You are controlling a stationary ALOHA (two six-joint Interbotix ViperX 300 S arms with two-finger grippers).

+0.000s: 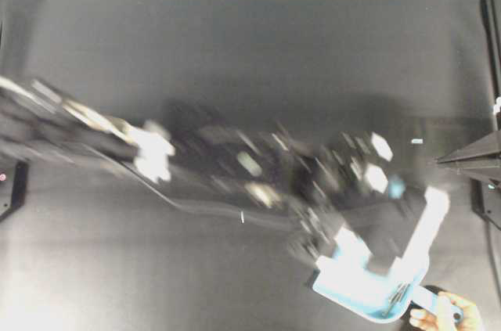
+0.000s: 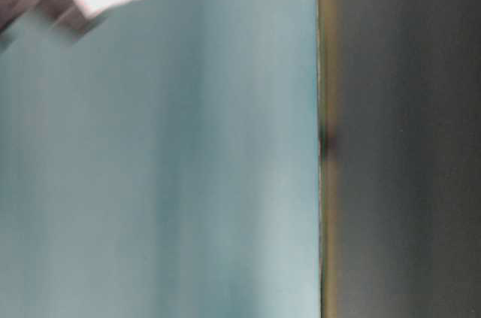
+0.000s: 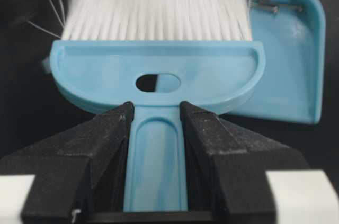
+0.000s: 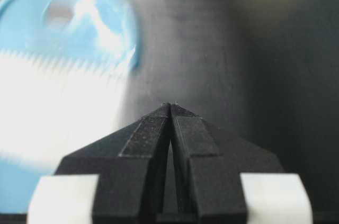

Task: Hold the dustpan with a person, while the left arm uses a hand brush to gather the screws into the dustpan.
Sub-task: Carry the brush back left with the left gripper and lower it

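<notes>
My left gripper (image 3: 156, 108) is shut on the thin handle of the light blue hand brush (image 3: 159, 73), whose white bristles (image 3: 159, 12) point away from the camera. The left arm (image 1: 235, 163) reaches across to the lower right, blurred by motion. The light blue dustpan (image 3: 296, 70) lies just right of the brush, with thin silvery screws (image 3: 275, 6) inside near its handle. In the overhead view the dustpan (image 1: 356, 290) sits at the lower right, its handle held by the person's fingers (image 1: 446, 317). One screw (image 1: 243, 217) lies on the mat. My right gripper (image 4: 170, 105) is shut and empty.
The black mat (image 1: 235, 57) covers the table, with a teal wall (image 2: 188, 183) behind. The right gripper (image 1: 470, 160) rests at the right edge, pointing left. A small pale mark (image 1: 417, 142) lies on the mat near it.
</notes>
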